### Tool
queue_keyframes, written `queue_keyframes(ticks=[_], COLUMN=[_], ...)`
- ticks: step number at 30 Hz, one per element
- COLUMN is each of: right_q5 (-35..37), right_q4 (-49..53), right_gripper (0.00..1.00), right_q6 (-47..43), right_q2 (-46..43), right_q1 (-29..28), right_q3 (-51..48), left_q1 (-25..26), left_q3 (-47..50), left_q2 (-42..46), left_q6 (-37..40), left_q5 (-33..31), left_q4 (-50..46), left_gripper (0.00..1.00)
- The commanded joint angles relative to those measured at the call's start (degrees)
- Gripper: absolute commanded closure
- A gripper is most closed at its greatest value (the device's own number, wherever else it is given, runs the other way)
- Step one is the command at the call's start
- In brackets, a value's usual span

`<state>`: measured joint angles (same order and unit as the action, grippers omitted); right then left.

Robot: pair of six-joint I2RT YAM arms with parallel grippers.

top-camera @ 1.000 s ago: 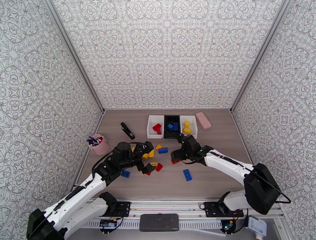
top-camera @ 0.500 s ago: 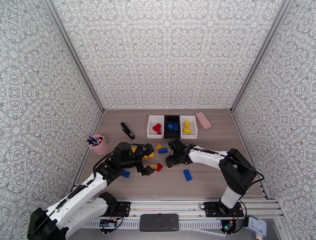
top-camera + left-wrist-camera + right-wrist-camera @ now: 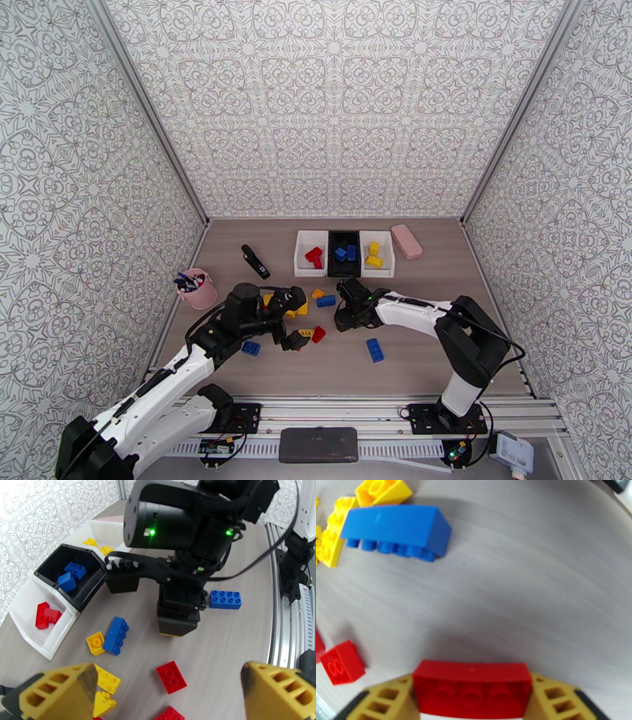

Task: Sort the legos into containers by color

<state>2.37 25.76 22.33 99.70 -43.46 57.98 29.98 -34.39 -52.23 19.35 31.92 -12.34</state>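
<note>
Right claw (image 3: 472,703): we see it clamped on a red brick (image 3: 470,683), close to the table (image 3: 537,582).
Left claw (image 3: 169,677): fingers wide apart, nothing between them, above loose bricks (image 3: 374,350).
Loose bricks: red, blue and yellow, scattered mid-table between the arms.
Trays (image 3: 300,254): three side by side, farther back. We note reds in the left white one, blues in the black, yellows in the right white.

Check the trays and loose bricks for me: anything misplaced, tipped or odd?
Trays look right: reds in the left white tray, blues in the black tray, yellows in the right white tray. Only oddity: a loose blue brick lies tipped on its side, studs pointing sideways, beside a yellow brick.
</note>
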Motion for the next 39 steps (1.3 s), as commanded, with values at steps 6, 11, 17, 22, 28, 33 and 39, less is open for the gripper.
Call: queue_keyframes(ticks=[6,11,17,22,28,33,39], right_q5=[2.7,3.4,2.9,2.2,1.0,-1.0,-1.8], right_q4=[-1.0,-3.1,-5.8,-8.4,-9.7,-12.3,-14.2], right_gripper=[0.45,0.47,0.48,0.48,0.49,0.49,0.50], right_q6=[-0.8,-3.4,-7.0,-9.6,-12.0,-13.0,-15.0], right_q2=[-4.7,-3.7,-0.5,3.6,9.1,13.9,21.7], right_q1=[0.1,1.0,2.6,3.9,5.5,6.8,7.3], right_q3=[5.1,9.4,16.0,22.8,30.6,35.7,44.2], left_q1=[-0.7,-0.9,-1.0,-1.2,-1.2,-1.4,-1.8], left_q3=[0.0,0.6,2.5,5.6,6.1,6.0,6.1], left_q2=[0.9,1.8,3.4,5.7,6.5,6.3,6.3], left_q6=[-0.5,-1.9,-7.1,-10.3,-10.2,-11.1,-13.3], left_q5=[1.2,-1.3,-5.0,-7.4,-8.8,-10.1,-11.7], left_q4=[1.7,2.3,6.7,11.7,11.6,11.3,11.6], left_gripper=[0.00,0.00,0.00,0.00,0.00,0.00,0.00])
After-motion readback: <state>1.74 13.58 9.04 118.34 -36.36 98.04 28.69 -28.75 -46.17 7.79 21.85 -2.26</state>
